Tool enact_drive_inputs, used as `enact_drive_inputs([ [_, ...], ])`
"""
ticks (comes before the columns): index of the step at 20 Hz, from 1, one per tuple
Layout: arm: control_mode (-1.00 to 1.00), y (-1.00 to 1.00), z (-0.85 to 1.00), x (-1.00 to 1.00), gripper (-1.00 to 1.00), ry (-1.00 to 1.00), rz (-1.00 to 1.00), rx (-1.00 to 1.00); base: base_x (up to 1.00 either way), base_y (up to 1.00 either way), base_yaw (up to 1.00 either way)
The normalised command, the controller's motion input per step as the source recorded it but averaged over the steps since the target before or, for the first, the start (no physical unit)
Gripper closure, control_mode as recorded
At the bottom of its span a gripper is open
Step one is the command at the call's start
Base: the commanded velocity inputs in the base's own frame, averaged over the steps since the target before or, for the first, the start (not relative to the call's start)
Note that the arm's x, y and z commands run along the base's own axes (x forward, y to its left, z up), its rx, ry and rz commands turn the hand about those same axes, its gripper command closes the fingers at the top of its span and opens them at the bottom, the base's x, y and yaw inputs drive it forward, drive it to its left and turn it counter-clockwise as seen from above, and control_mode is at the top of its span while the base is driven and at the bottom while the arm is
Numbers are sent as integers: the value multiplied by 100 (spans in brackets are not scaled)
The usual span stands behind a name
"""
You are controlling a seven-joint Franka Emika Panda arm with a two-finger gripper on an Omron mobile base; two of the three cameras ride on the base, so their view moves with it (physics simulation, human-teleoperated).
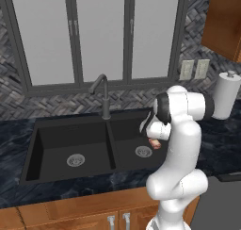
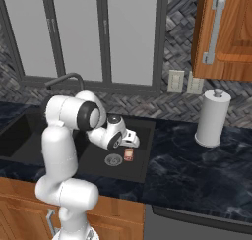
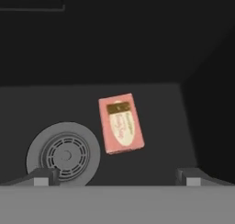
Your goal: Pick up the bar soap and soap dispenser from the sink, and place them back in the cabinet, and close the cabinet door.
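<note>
The gripper [image 3: 117,177] is hanging wide open over the right basin of the black double sink [image 1: 33,151], its two dark fingertips [image 3: 43,176] standing far apart with nothing between them. In the hand view, the bar soap [image 3: 120,123] is lying flat on the basin floor ahead of the claw, roughly midway between the two tips and apart from both; it is a pinkish rectangular block with a dark patch near its far end and script along its face, turned slightly askew. Just beside the soap, on the side of the left-hand tip in that view, the round steel drain [image 3: 63,153] is sitting in the floor, close to the soap without touching it. From the right base view, the gripper [image 2: 129,138] is hovering just above the soap [image 2: 128,154], with the drain [image 2: 113,160] next to it. The dark curved faucet [image 1: 101,94] is rising behind the basins, beyond the claw. Well off to the claw's right, a paper towel roll [image 2: 212,118] is standing upright on the dark marbled counter [image 2: 197,170], and above it the brown wood cabinet door [image 2: 227,32] with its silver bar handle [image 2: 212,30] is showing.
</note>
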Motion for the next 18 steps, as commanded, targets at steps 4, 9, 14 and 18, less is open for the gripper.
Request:
enact_drive_inputs([
  [4,-100,-16,-13,8,-100,0,1,0,0,0,0],
  [9,-100,-12,-20,10,-100,0,1,0,0,0,0],
  [14,-100,-2,-26,5,-100,0,0,0,0,0,0],
  [18,-100,0,-19,0,-100,1,0,0,0,0,0],
])
